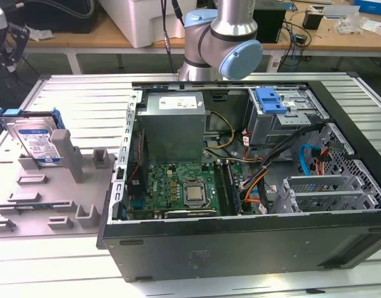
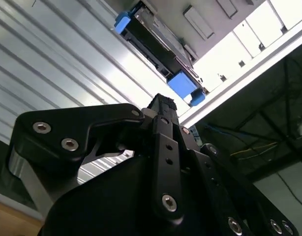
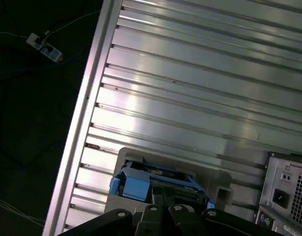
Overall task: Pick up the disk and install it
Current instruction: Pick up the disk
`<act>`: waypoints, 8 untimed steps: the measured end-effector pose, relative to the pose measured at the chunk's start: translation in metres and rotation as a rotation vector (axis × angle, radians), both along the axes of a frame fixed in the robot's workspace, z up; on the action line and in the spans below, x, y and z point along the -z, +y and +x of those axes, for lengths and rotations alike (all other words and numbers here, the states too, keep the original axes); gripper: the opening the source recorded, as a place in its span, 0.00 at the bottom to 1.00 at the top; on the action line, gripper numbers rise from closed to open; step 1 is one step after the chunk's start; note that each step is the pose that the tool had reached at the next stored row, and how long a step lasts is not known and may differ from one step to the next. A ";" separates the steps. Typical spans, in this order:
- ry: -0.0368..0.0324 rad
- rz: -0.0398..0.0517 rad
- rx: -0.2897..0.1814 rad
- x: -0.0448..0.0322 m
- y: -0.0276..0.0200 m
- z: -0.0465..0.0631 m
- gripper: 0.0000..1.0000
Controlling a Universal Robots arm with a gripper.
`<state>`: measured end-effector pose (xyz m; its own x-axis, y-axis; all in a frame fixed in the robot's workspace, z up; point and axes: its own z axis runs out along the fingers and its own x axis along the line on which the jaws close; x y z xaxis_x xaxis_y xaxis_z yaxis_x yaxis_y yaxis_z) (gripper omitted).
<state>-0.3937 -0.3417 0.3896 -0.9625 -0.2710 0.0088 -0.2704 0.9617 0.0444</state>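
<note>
Nothing printed can be read. The disk (image 1: 36, 141), just beyond the gripper (image 2: 163, 103), bears a white-and-blue label; the power supply (image 1: 175, 124), farther off, carries a white sticker, perhaps with text.

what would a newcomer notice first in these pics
The open computer case lies on its side in the middle of the exterior view, motherboard and cables exposed. At that view's left, the disk in its blue frame stands on edge in a grey holder, and the robot arm rises behind the case.
</note>
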 end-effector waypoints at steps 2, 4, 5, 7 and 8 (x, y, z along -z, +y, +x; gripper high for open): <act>0.0035 0.0000 -0.040 0.0002 0.0000 0.000 0.11; 0.0072 -0.0002 -0.095 0.0003 0.0000 0.000 0.11; 0.0084 -0.0004 -0.115 0.0004 0.0000 0.000 0.11; 0.0114 -0.0011 -0.178 0.0005 0.0000 0.000 0.11; 0.0122 -0.0014 -0.198 0.0006 0.0000 0.000 0.11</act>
<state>-0.3937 -0.3417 0.3890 -0.8901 -0.4554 0.0207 -0.4541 0.8897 0.0476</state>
